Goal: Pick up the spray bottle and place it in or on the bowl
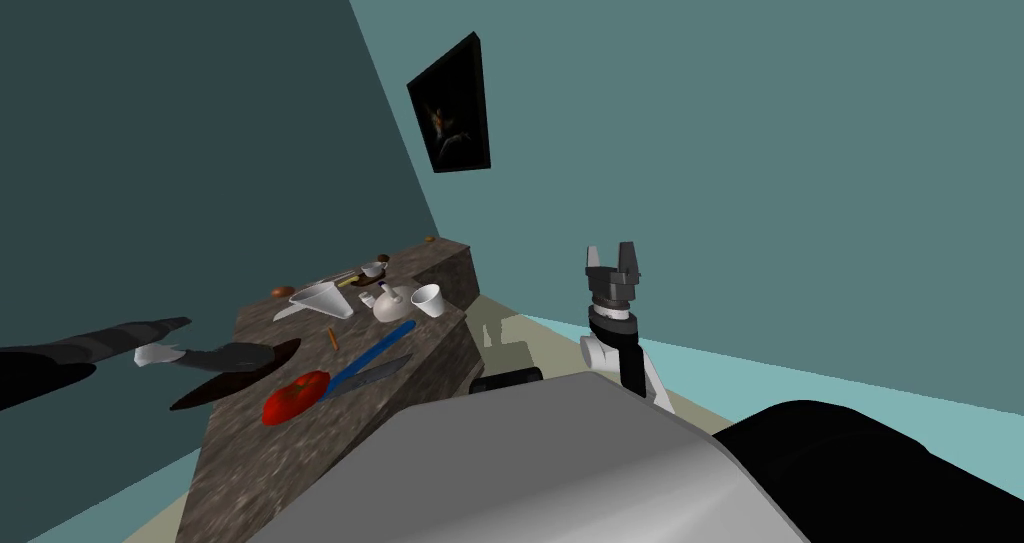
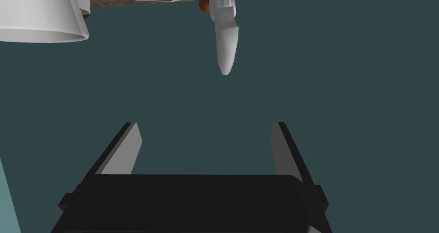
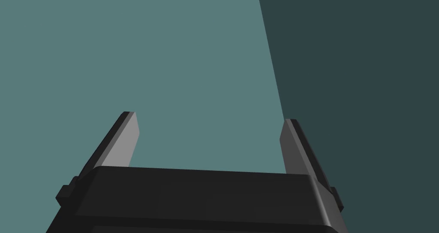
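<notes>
- A white, round-bodied teapot is seen standing on a mottled brown stone counter (image 1: pixel 260 467), between a white flared bowl (image 1: pixel 325 297) and a small white cup (image 1: pixel 428 299).
- The left gripper (image 2: pixel 203 125) is spread wide with nothing grasped, and is pointed at a dark teal wall (image 2: pixel 343 93).
- The right gripper (image 1: pixel 612 255) is raised beside the counter, its fingers parted and empty.
</notes>
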`<state>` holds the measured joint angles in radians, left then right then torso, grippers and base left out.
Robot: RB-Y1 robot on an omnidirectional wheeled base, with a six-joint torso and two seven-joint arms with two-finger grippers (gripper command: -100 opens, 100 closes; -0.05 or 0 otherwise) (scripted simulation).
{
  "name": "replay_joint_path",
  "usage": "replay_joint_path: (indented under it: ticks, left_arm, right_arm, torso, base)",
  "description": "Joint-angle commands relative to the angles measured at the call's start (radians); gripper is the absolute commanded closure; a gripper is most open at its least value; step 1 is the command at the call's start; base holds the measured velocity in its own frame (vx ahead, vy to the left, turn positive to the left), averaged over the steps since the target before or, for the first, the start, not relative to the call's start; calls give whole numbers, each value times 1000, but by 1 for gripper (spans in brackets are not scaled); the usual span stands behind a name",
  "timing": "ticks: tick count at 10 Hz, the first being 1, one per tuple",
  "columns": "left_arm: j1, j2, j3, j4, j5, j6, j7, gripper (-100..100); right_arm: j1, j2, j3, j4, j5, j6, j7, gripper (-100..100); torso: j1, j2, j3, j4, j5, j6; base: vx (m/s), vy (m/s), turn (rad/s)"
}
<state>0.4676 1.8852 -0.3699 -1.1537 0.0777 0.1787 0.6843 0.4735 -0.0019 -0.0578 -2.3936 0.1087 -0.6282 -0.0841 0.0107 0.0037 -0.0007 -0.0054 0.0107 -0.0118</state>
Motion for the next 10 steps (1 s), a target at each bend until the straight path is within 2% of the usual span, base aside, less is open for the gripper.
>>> replay_joint_path:
  ticks: [1,4,5,6,10]
  left_arm:
    - [25,50,0,-30,11,3,41,-100]
    - [25,55,0,-30,11,3,41,-100]
    - [25,57,-3,-32,-1,3,63,-100]
    - [25,57,-3,-31,1,3,58,0]
    - [25,57,-3,-31,1,3,58,0]
  right_arm:
    - [0,0,0,0,0,0,0,0]
    - [0,0,0,0,0,0,0,0]
    - [0,0,0,0,0,0,0,0]
    - [0,0,0,0,0,0,0,0]
    - [0,0,0,0,0,0,0,0]
  torso:
    - [0,0,0,0,0,0]
    - [0,0,0,0,0,0]
    - [1,0,0,0,0,0]
    - [1,0,0,0,0,0]
    - [0,0,0,0,0,0]
  base:
    - [9,-14,71]
    - [0,-2,16]
    - [0,0,0]
    - [0,0,0]
    - [0,0,0]
